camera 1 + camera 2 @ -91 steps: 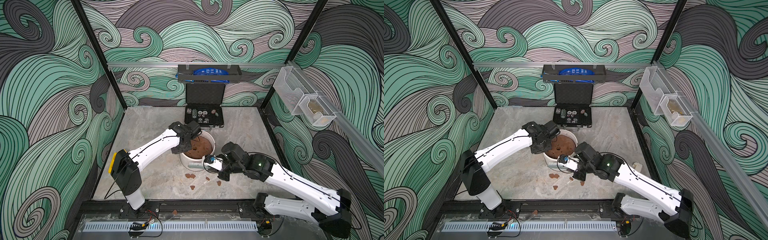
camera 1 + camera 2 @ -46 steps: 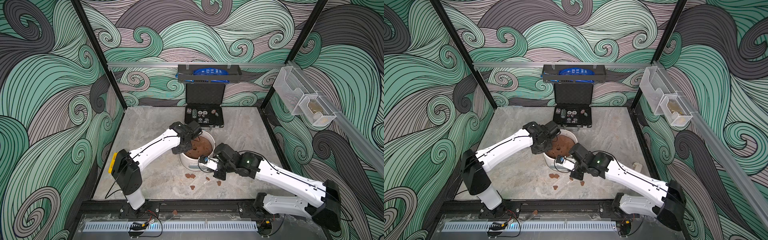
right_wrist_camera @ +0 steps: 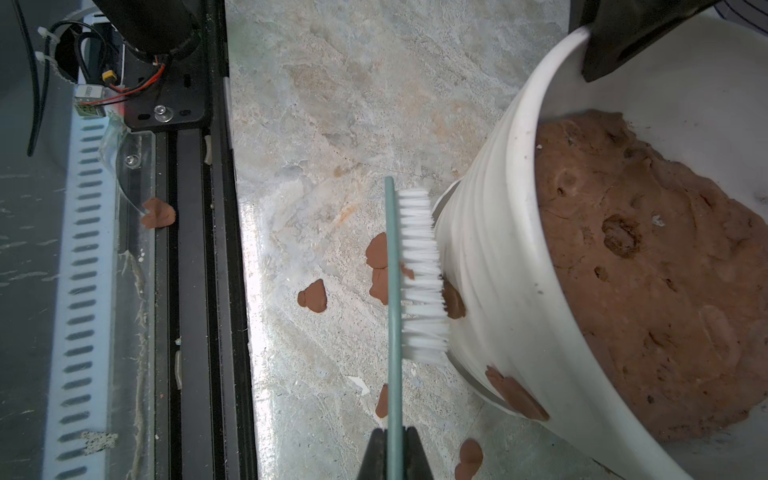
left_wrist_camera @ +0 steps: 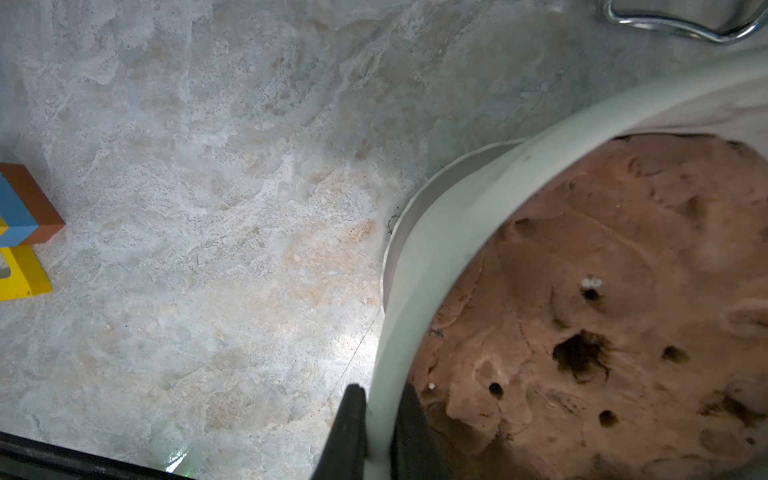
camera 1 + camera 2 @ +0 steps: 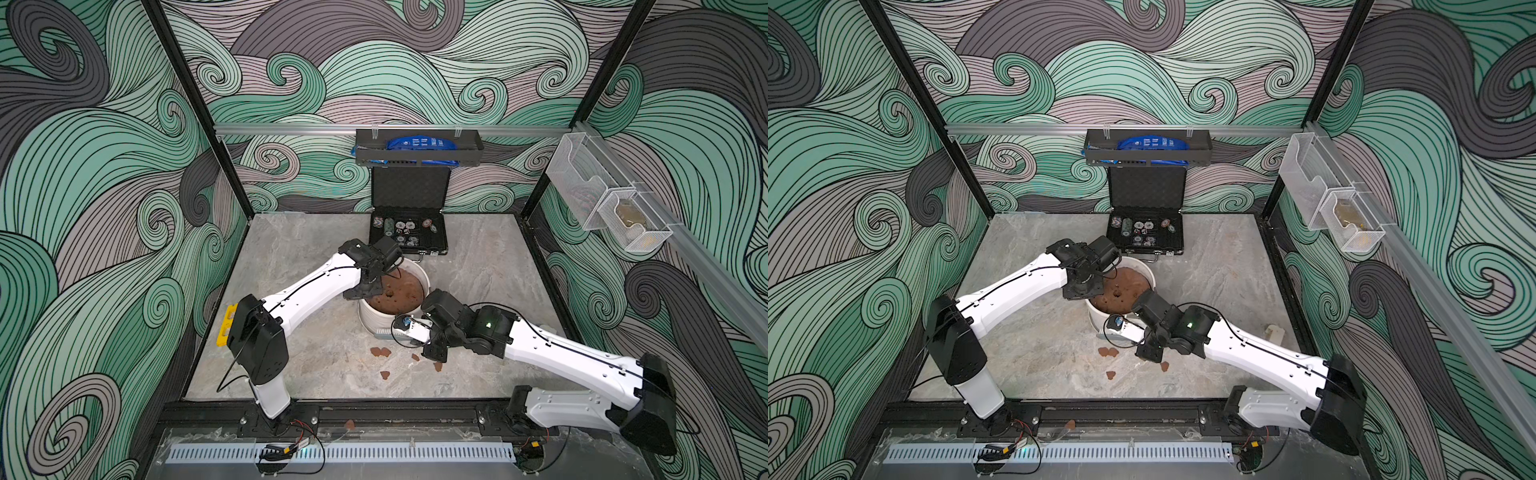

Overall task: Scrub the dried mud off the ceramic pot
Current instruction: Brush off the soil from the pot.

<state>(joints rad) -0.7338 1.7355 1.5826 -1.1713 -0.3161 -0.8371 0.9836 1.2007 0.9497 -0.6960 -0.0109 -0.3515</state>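
Scrubbing step, abt mid-way I'd say; pot [image 3: 498, 257] sits mid table [image 5: 291, 249], just in front of the black case [image 5: 409, 187], full of brown dirt [image 3: 648, 266]. L gripper [image 4: 380, 432] is pinched on the pot's rim, one finger in, one out, to hold it steady. R gripper [image 3: 394, 451] is clamped on the brush [image 3: 417, 274] handle; bristles press the pot's side, right at a mud patch [image 3: 454, 300]. A 2nd patch [image 3: 515, 392] sits on the wall nearer the R gripper. Chips [image 3: 313, 296] lie on the table. Next, I think: rub back & forth till that patch drops, then slide to the 2nd one.
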